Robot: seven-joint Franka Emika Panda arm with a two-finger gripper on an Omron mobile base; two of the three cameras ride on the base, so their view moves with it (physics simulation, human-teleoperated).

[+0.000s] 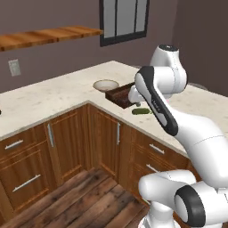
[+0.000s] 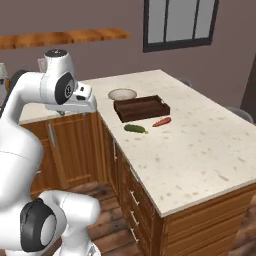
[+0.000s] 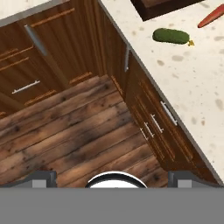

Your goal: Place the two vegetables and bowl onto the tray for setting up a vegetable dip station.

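The dark-green cucumber lies on the speckled counter just in front of the dark wooden tray, the slim red pepper beside it to the right; both are off the tray. The tan-rimmed bowl sits behind the tray's far left corner. The gripper hangs over the wooden floor beside the cabinets, jaws wide apart and empty

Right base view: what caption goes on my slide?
Open gripper off the counter's edge; cucumber, chilli and bowl wait beside the tray.
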